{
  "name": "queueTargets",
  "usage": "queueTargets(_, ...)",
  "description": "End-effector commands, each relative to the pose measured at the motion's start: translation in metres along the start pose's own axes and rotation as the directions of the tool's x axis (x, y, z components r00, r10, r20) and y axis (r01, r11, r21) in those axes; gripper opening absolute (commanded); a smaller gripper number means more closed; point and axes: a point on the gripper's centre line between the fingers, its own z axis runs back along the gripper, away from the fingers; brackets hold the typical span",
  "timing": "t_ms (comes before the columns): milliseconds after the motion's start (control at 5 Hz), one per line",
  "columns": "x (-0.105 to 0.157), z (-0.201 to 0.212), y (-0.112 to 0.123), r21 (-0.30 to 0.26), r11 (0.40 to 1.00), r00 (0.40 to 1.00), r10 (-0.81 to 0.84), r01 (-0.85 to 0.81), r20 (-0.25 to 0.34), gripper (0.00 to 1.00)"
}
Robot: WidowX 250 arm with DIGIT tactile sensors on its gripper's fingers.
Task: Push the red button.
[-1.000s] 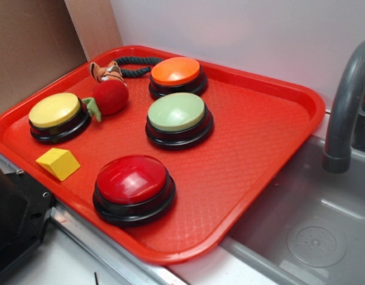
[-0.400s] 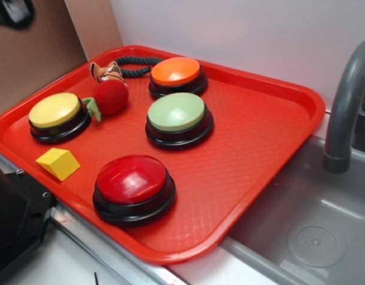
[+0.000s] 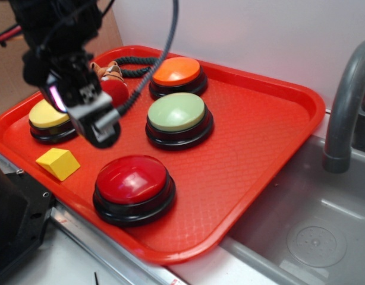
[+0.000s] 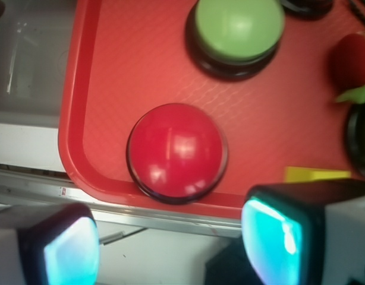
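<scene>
The red button (image 3: pixel 133 181) is a glossy dark-red dome on a black base near the front edge of the red tray (image 3: pixel 260 130). In the wrist view the red button (image 4: pixel 176 151) lies in the middle, beyond the fingertips, on the tray (image 4: pixel 111 89). My gripper (image 3: pixel 99 122) hangs above the tray's left part, up and to the left of the red button, not touching it. The gripper (image 4: pixel 170 246) is open, its two teal pads far apart with nothing between them.
On the tray also stand a green button (image 3: pixel 178 114), an orange button (image 3: pixel 176 72) and a yellow button (image 3: pixel 46 119) partly hidden by my arm. A yellow block (image 3: pixel 57 163), a red plush toy (image 3: pixel 114 89) and a dark rope (image 3: pixel 138 62) lie there too. A grey sink (image 3: pixel 313 237) and faucet (image 3: pixel 346 113) are at the right.
My arm has come into view from the upper left and moved down over the tray's left side, towards the red button. The objects on the tray have not moved.
</scene>
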Motion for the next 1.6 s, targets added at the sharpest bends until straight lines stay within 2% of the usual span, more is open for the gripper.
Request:
queueTargets(0,0.003,-0.039,0.001,-0.017,0.995,0.995,-0.098,0.098,0.000,1.00)
queueTargets(400,0.016,-0.066,0.019,-0.015,0.991,0.990,-0.135,0.135,-0.050,1.00)
queueTargets(600,0.019,-0.065,0.015,-0.016,0.990,0.988,-0.144,0.143,-0.057,1.00)
queueTargets(800,0.022,-0.051,0.008,0.002,0.987,0.986,-0.162,0.162,-0.045,1.00)
queueTargets(1000,0.026,-0.019,0.002,0.001,0.981,0.981,-0.192,0.192,-0.037,1.00)
queueTargets(1200,0.027,0.019,0.001,0.018,0.961,0.961,-0.275,0.274,0.037,1.00)
queueTargets(1400,0.021,0.043,0.008,0.006,0.968,0.965,-0.252,0.253,0.067,1.00)
